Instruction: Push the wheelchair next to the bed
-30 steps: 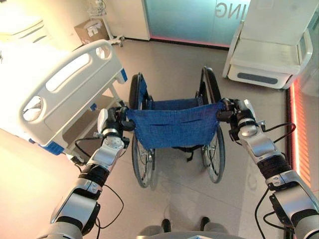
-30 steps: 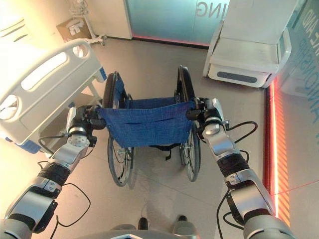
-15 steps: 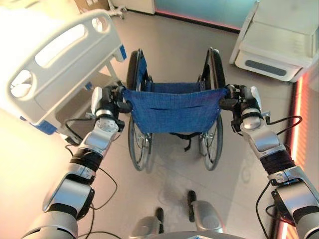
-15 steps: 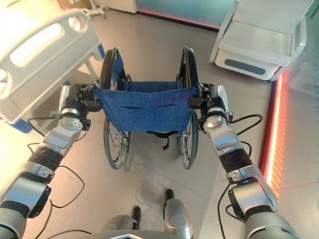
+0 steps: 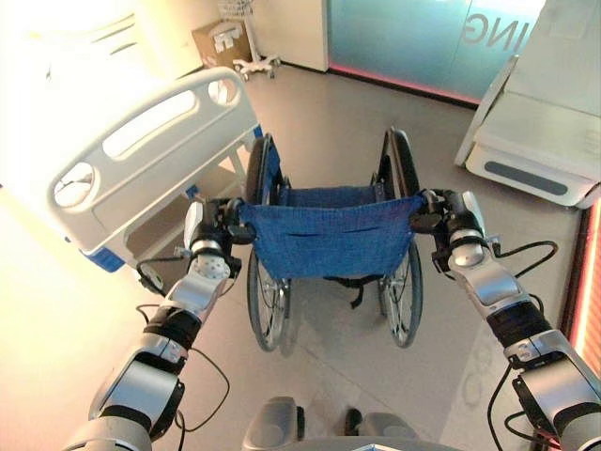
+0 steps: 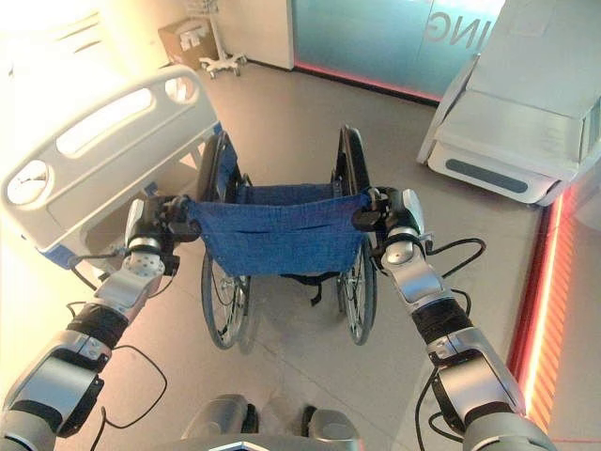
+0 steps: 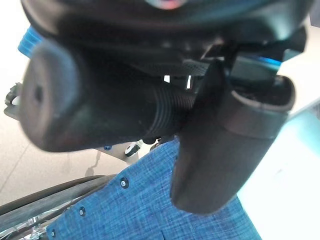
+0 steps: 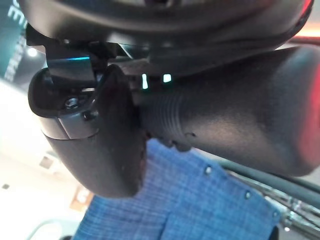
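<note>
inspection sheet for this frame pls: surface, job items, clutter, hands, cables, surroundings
Surface: grey tiled floor, bare ahead of the chair.
Job's things: wheelchair with blue fabric back, facing away from the robot; bed to its left, white footboard close by the chair's left wheel.
Clutter: cardboard box and a wheeled stand base by the far wall.
Hands: left hand curled round the left push handle; right hand curled round the right push handle.
Cables: loose black ones looping along both forearms.
Surroundings: second white bed at far right; glass partition behind.
</note>
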{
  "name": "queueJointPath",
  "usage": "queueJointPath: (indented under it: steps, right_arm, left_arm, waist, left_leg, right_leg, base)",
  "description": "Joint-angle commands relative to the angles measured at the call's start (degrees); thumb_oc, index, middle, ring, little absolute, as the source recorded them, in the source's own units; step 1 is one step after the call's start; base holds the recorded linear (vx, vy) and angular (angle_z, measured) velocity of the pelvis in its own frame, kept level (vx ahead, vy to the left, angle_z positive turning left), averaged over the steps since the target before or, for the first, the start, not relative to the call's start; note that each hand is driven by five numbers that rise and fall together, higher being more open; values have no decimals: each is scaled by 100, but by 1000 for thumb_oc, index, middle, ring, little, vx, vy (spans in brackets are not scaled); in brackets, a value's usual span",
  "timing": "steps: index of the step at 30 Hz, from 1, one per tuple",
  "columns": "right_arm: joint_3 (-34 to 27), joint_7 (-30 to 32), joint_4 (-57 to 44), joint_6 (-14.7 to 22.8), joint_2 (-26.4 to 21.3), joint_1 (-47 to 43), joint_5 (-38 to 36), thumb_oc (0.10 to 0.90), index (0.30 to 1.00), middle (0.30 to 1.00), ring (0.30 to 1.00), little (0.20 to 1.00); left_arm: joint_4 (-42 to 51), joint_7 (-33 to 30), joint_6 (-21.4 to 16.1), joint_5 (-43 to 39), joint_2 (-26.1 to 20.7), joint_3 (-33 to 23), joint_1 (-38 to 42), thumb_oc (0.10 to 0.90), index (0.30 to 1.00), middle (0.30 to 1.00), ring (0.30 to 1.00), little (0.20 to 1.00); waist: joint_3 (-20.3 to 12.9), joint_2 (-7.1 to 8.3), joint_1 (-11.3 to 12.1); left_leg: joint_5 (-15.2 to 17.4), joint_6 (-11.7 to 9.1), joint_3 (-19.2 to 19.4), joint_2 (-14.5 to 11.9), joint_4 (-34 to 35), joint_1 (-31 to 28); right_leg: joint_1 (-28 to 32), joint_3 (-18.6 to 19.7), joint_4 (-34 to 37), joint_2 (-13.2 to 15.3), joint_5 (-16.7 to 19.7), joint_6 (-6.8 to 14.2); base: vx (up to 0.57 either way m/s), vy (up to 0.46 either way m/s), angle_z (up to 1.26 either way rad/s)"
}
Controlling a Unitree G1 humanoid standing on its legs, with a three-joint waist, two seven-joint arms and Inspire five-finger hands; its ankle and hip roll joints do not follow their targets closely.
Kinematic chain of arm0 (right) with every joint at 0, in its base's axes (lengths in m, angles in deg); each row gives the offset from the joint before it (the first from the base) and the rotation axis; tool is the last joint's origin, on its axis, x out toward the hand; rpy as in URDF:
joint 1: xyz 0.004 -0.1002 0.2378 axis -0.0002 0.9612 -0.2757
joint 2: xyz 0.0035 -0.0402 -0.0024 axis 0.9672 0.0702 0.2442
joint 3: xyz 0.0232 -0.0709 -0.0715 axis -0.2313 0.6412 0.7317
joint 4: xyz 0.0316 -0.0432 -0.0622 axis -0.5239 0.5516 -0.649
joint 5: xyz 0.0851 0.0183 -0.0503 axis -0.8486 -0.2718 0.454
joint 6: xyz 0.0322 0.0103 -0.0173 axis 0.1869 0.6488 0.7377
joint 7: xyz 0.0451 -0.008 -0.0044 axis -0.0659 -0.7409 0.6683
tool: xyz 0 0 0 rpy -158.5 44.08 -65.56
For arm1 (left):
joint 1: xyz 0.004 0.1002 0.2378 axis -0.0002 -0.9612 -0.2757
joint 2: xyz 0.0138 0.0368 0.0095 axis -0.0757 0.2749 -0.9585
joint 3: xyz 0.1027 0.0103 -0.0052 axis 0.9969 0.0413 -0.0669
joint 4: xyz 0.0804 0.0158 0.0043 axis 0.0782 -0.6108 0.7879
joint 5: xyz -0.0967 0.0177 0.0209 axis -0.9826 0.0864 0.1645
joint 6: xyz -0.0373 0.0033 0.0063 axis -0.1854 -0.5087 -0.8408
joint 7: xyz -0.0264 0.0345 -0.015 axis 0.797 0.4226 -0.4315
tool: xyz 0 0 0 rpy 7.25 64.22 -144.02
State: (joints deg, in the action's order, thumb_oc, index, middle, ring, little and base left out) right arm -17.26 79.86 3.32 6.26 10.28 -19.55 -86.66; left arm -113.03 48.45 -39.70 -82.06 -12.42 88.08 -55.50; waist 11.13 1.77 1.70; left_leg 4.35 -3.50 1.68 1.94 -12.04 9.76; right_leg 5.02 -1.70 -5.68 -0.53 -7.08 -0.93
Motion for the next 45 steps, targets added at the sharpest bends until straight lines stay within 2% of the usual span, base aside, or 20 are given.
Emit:
queueJointPath:
  steps: [1,4,8,9,13,15,16,17,18,20,22,27,32,33,36,38,40,43,44,45]
  right_arm:
    - [108,-529,232,-84,-238,344,-430,400,300,300,300,300]
    - [56,-789,127,-156,-325,304,-339,400,300,300,300,300]
    - [-129,-996,114,-123,-312,631,-326,400,300,300,300,300]
    - [-156,-993,86,-132,-311,673,-330,400,300,300,300,300]
    - [-251,-863,68,14,-127,862,-383,400,300,300,300,300]
    - [-317,-815,74,140,-38,996,-365,400,300,300,300,300]
    - [-323,-811,68,142,-34,1010,-365,400,300,300,300,300]
    - [-377,-820,-27,184,-35,1148,-366,400,300,300,300,300]
    - [-377,-835,-59,193,-16,1191,-343,400,300,300,300,300]
    - [-350,-916,-114,191,12,1230,-278,400,300,300,300,300]
    - [-283,-1006,-223,146,13,1250,-245,400,300,300,300,300]
    - [-233,-1192,-350,157,-198,1156,-190,400,300,300,300,300]
    - [-152,-1266,-294,-38,-312,834,-121,400,300,300,300,300]
    - [-150,-1317,-368,-112,-367,839,-109,400,300,300,300,300]
    - [-142,-1397,-287,-54,-459,844,40,400,300,300,300,300]
    - [-96,-1347,-195,-4,-431,879,131,400,300,300,300,300]
    - [-48,-1301,-132,21,-355,910,201,400,300,300,300,300]
    - [65,-1235,-94,12,-287,839,223,400,300,300,300,300]
    - [111,-1114,-84,-35,-253,796,193,400,300,300,300,300]
    - [117,-1094,-80,-39,-247,792,190,400,300,300,300,300]
  left_arm:
    - [138,460,-1025,-526,136,-376,-526,400,300,300,300,300]
    - [331,499,-943,-525,-10,-601,-665,400,300,300,300,300]
    - [341,610,-871,-548,-97,-602,-707,400,300,300,300,300]
    - [371,630,-859,-512,-99,-608,-729,400,300,300,300,300]
    - [445,683,-733,-335,-191,-496,-640,400,300,300,300,300]
    - [574,703,-580,-215,-241,-421,-575,400,300,300,300,300]
    - [591,701,-564,-205,-246,-413,-577,400,300,300,300,300]
    - [657,645,-532,-169,-245,-368,-623,400,300,300,300,300]
    - [657,600,-522,-158,-226,-363,-649,400,300,300,300,300]
    - [619,531,-510,-126,-184,-375,-676,400,300,300,300,300]
    - [449,515,-582,-115,-182,-420,-689,400,300,300,300,300]
    - [65,767,-655,-9,-246,-481,-476,400,300,300,300,300]
    - [-254,960,-730,-27,-195,-366,-194,400,300,300,300,300]
    - [-232,975,-685,20,-170,-349,-196,400,300,300,300,300]
    - [-317,918,-773,-132,-129,-245,-146,400,300,300,300,300]
    - [-317,896,-834,-235,-97,-239,-150,400,300,300,300,300]
    - [-278,830,-869,-231,-52,-282,-244,400,300,300,300,300]
    - [-198,792,-978,-223,-43,-394,-428,400,300,300,300,300]
    - [-127,821,-1018,-168,-28,-458,-507,400,300,300,300,300]
    - [-118,820,-1024,-157,-22,-463,-518,400,300,300,300,300]
  waist:
    - [436,-224,195]
    - [374,-293,303]
    - [197,-197,289]
    - [188,-187,291]
    - [74,-151,311]
    - [-45,-126,362]
    - [-59,-123,365]
    - [-95,-176,316]
    - [-103,-195,295]
    - [-73,-238,216]
    - [65,-299,0]
    - [221,-42,-463]
    - [75,-27,-527]
    - [28,-58,-581]
    - [-40,54,-592]
    - [44,98,-505]
    - [186,54,-370]
    - [348,-28,-176]
    - [385,-121,-61]
    - [392,-134,-42]
  left_leg:
    - [-1326,91,-85,-15,1008,244]
    - [-1394,114,-84,-63,1276,240]
    - [-648,369,158,43,-16,382]
    - [-591,390,191,43,-57,363]
    - [-465,628,213,120,146,38]
    - [-463,744,204,263,304,-75]
    - [-462,753,203,278,322,-90]
    - [-403,832,179,326,424,-299]
    - [-373,848,201,329,443,-382]
    - [-336,860,222,327,490,-567]
    - [-282,848,106,345,597,-997]
    - [158,858,-522,770,641,-1542]
    - [445,781,-493,801,-12,-1422]
    - [437,653,-429,634,-408,-1534]
    - [-312,291,-31,235,-2165,-1062]
    - [-493,254,192,91,-2867,-454]
    - [-582,260,247,-24,-2533,15]
    - [-801,245,295,-20,-1483,60]
    - [-1100,161,300,-97,-655,181]
    - [-1154,143,293,-97,-518,192]
  right_leg:
    - [565,-49,93,-321,2,47]
    - [753,60,-51,-268,-290,73]
    - [803,-190,-571,89,-609,210]
    - [801,-203,-616,111,-626,224]
    - [688,-429,-1573,462,-254,499]
    - [615,-492,-2272,676,352,652]
    - [584,-486,-2322,690,393,660]
    - [162,-497,-3033,756,817,686]
    - [-22,-532,-3093,813,906,666]
    - [-399,-567,-3046,808,903,623]
    - [-1172,-600,-2395,605,896,548]
    - [-1766,-435,-310,124,1457,670]
    - [-1592,-448,-625,36,1071,499]
    - [-1471,-445,-648,9,878,393]
    - [-955,-658,-407,165,630,98]
    - [-714,-768,-435,222,468,-10]
    - [-428,-732,-460,157,332,-29]
    - [-89,-574,-361,8,225,9]
    - [93,-555,-275,-104,149,9]
    - [125,-547,-262,-121,138,11]
  base:
    - [456,121,-45]
    - [556,245,-79]
    - [458,213,-52]
    - [561,262,-14]
    - [425,224,-21]
    - [349,181,-36]
    - [398,220,-27]
    - [349,193,-18]
    - [449,232,-14]
    - [335,107,-3]
    - [424,9,0]
    - [411,-92,46]
    - [276,-135,59]
    - [351,-176,22]
    - [322,-188,16]
    - [280,-160,10]
    - [365,-84,-13]
    - [374,51,-33]
    - [393,89,-64]
    - [477,121,-55]
